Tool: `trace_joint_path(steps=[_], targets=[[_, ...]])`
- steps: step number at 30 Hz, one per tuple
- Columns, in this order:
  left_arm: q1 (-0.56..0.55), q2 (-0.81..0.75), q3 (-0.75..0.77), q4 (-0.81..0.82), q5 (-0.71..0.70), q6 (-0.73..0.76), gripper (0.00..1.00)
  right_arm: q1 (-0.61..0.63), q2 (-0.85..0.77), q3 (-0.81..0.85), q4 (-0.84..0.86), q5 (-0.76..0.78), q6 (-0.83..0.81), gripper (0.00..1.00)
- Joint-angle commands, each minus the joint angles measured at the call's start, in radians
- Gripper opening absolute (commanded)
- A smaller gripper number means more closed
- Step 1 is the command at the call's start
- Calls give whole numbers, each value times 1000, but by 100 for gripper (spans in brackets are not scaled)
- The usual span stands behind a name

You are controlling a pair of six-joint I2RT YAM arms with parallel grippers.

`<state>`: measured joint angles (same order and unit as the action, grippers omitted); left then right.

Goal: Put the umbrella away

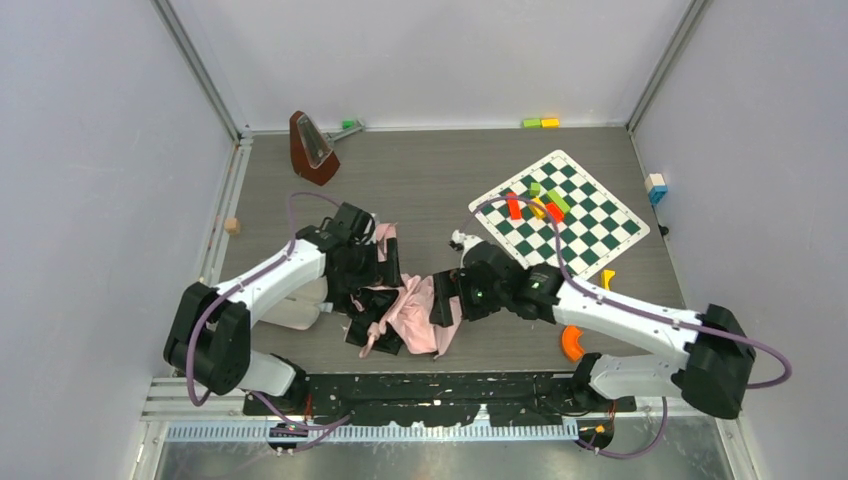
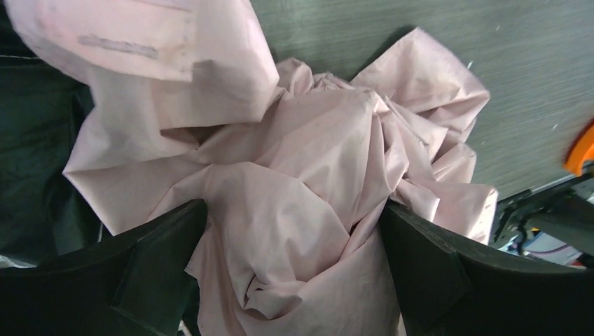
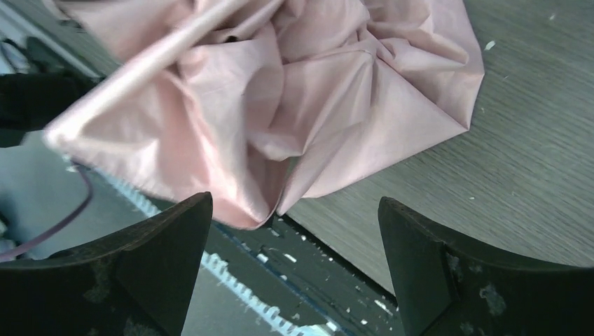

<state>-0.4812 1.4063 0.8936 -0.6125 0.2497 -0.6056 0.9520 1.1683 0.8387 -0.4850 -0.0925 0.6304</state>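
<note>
Two grippers gape: the left gripper [image 2: 293,210] straddles the crumpled pink-and-black fabric folding umbrella [image 1: 414,312] (pink side up), the right gripper [image 3: 295,203] hovers over its edge. It lies on the grey wood-grain desk [image 1: 420,185].

This is a robot test cell in a lab. Plain white walls [image 1: 430,60] on aluminium posts [image 1: 200,70] box in a grey table [image 1: 420,170]. A left arm [image 1: 270,285] and a right arm [image 1: 630,320] are bolted to a slotted rail [image 1: 400,430] along its near edge. What lies on it is mismatched props: a metronome [image 1: 312,148] near the far left corner, a chess mat [image 1: 590,235] with coloured blocks [image 1: 514,207] on the right, and an umbrella [image 1: 415,310] by the near edge.
</note>
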Motion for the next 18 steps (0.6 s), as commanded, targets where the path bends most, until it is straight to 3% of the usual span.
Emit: trace_joint_path(steps=[1, 5, 8, 11, 14, 18], targets=[[-40, 49, 7, -96, -46, 28, 97, 42, 139, -59, 159, 75, -7, 96], [-40, 104, -53, -4, 21, -57, 94, 45, 287, -27, 138, 117, 19, 100], [-40, 111, -148, 135, 98, -180, 90, 42, 346, -13, 118, 181, 40, 95], [-43, 91, -264, 333, 156, -422, 83, 0, 417, 32, 60, 241, 17, 87], [-72, 26, -369, 541, 110, -668, 75, -81, 466, 72, 50, 258, -65, 84], [-107, -57, -440, 673, -42, -907, 74, -202, 472, 148, 55, 212, -212, 89]])
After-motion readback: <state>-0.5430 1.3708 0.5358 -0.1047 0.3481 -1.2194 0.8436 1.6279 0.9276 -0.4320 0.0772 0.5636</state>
